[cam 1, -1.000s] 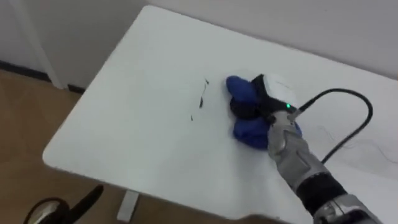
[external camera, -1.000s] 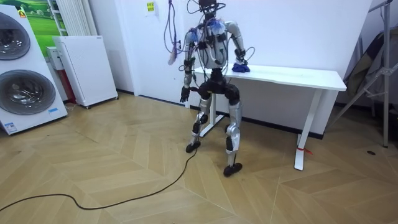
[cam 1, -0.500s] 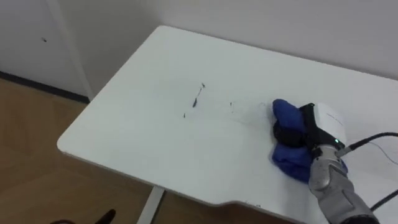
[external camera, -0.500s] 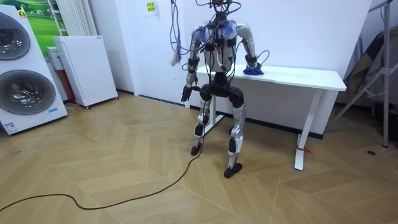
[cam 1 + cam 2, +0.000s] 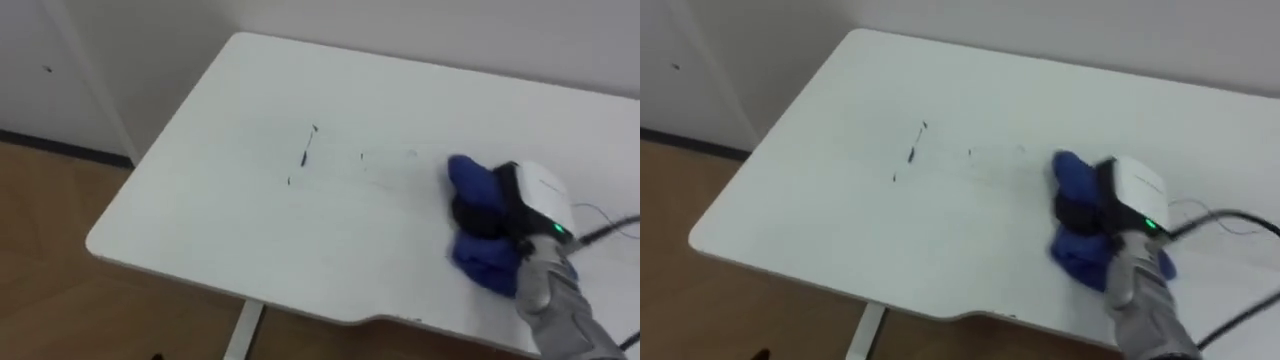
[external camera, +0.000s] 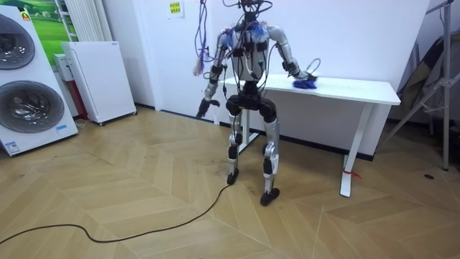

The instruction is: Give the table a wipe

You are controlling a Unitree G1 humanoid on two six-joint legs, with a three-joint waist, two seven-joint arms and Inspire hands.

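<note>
Table (image 5: 230, 220) bears blue cloth (image 5: 485, 262) clutched in right robot hand (image 5: 535, 195)

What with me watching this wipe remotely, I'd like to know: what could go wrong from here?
1. The dark marks lie well to the left of the blue cloth that the right hand grips on the white table; strokes kept on this side would likely miss them.
2. The cloth is bunched up under the hand, so it may smear the marks rather than lift them.
</note>
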